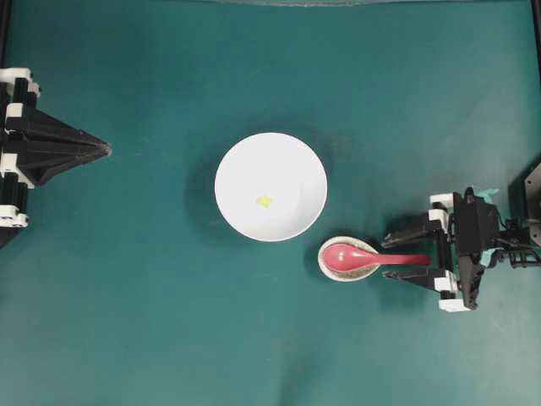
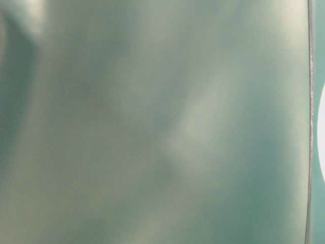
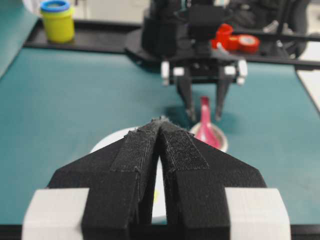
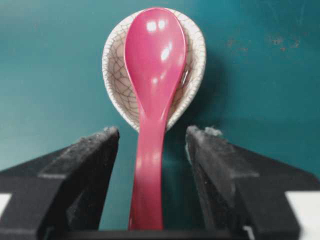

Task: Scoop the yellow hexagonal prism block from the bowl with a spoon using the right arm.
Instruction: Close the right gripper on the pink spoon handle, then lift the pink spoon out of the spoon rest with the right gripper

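Note:
The white bowl (image 1: 230, 161) sits mid-table with the yellow hexagonal prism block (image 1: 265, 201) lying inside it. To its lower right the pink-red spoon (image 1: 363, 256) rests with its scoop in a small crackled dish (image 1: 324, 264), handle pointing right. My right gripper (image 1: 389, 258) is open, and its fingers straddle the handle. In the right wrist view the spoon (image 4: 152, 75) runs between the right gripper's (image 4: 152, 132) fingers with a gap on each side. My left gripper (image 1: 106, 150) is shut at the far left, holding nothing; the left wrist view shows its (image 3: 161, 122) tips pressed together.
A yellow jar with a blue lid (image 3: 57, 22) and red tape rolls (image 3: 240, 42) stand on a black tray beyond the right arm's base. Open teal mat surrounds the bowl. The table-level view is a blur.

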`<state>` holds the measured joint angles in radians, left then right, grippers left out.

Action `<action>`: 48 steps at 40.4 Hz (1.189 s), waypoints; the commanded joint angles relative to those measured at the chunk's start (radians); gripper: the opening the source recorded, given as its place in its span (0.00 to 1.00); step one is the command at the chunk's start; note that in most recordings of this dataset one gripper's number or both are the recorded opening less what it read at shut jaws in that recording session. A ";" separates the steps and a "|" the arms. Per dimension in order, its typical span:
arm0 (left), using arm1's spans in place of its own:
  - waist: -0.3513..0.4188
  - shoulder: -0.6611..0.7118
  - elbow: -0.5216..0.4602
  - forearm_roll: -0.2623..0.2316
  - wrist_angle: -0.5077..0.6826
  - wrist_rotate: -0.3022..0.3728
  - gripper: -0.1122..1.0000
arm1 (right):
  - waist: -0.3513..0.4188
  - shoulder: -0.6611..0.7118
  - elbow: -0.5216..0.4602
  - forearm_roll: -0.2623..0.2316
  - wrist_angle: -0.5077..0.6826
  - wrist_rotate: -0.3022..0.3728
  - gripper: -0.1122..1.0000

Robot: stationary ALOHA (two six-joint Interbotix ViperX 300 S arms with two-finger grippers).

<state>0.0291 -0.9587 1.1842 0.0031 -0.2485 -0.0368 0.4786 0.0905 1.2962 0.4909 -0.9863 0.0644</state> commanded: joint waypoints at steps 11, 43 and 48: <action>0.002 0.008 -0.020 0.002 -0.006 -0.002 0.09 | 0.005 -0.006 -0.005 -0.009 -0.011 -0.002 0.57; 0.002 0.008 -0.021 0.003 -0.006 -0.002 0.09 | -0.025 -0.179 -0.006 -0.025 0.071 -0.109 0.30; 0.002 0.008 -0.021 0.003 -0.003 -0.002 0.09 | -0.072 -0.261 -0.015 -0.025 0.153 -0.160 0.30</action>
<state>0.0291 -0.9587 1.1842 0.0046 -0.2485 -0.0368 0.4341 -0.1104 1.2962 0.4648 -0.8744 -0.0752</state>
